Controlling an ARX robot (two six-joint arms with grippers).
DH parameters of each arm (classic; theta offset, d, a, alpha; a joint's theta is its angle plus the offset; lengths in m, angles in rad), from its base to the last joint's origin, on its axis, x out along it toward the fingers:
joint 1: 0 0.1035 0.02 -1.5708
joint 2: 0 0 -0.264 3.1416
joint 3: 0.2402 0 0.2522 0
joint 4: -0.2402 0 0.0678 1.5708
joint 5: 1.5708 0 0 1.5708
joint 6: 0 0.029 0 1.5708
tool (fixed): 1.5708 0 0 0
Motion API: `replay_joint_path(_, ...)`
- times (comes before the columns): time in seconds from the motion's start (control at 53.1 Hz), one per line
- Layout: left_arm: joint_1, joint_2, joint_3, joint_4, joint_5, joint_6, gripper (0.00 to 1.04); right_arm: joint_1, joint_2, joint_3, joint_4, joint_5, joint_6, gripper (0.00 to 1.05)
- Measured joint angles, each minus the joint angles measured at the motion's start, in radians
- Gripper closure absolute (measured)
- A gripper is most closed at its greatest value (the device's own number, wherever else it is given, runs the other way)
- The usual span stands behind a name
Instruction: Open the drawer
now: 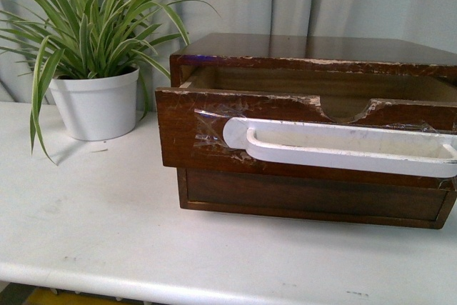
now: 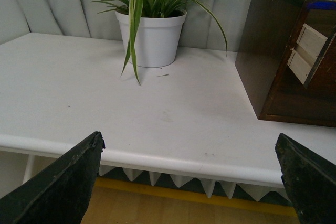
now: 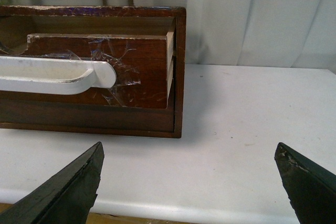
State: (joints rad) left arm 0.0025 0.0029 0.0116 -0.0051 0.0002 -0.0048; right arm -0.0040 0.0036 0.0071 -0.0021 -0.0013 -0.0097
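- Looking at the front view, I see the drawer (image 1: 214, 133) at centre right, pulled partly out of the cabinet (image 1: 321, 46), its white handle (image 1: 335, 146) taped across the front.
- A potted plant (image 1: 96, 101) stands at upper left on the white table (image 1: 107, 233).
- Both the left gripper (image 2: 191, 182) and right gripper (image 3: 189, 182) are spread wide, holding nothing, off the table's near edge.

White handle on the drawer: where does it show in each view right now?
Front view: white handle spans the drawer front, centre to right edge.
Left wrist view: not visible; only the cabinet's side shows.
Right wrist view: handle's end at left.
Shared landmark: cabinet.
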Motion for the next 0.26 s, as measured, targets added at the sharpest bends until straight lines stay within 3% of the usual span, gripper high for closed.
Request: replay_joint_path(0.264,0.0,0.0,0.0,0.0,0.0,0.0,0.06,0.0,0.0,0.0,0.0,0.0,0.0,0.09)
